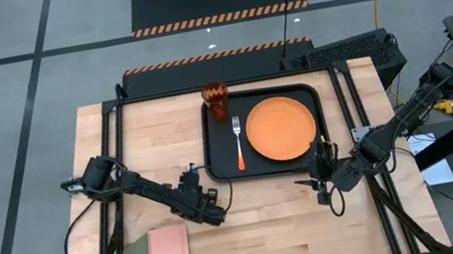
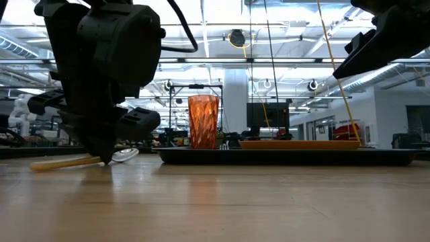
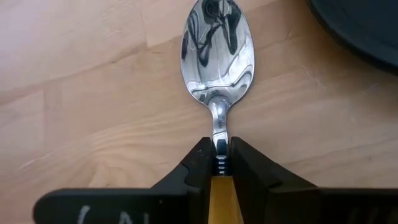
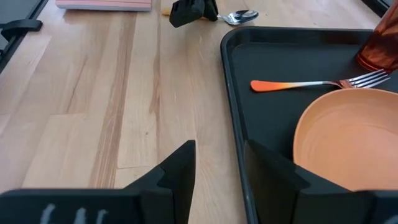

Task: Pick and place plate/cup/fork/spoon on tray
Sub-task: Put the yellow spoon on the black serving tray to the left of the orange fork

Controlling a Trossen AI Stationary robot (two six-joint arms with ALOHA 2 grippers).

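On the bare wood just off the tray's (image 1: 212, 148) near left corner, we are seeing the left gripper (image 3: 217, 163) pinching the spoon (image 3: 217, 56) at its neck, where the yellow-orange handle meets the silver bowl. The fingers are nearly together, touching the neck on both sides, and the spoon is lying flat on the table (image 1: 154, 140), so we are judging this as the grasp step, not the lift.

The plate (image 1: 281, 127), fork (image 1: 238, 144) and cup (image 1: 215, 99) are already sitting on the tray; the spoon looks like the last item out.

The right gripper (image 4: 217, 162) is waiting with jaws apart and empty over the tray's near right corner.

The next move is calling for a straight lift, then a short carry over the rim to the free strip beside the fork.
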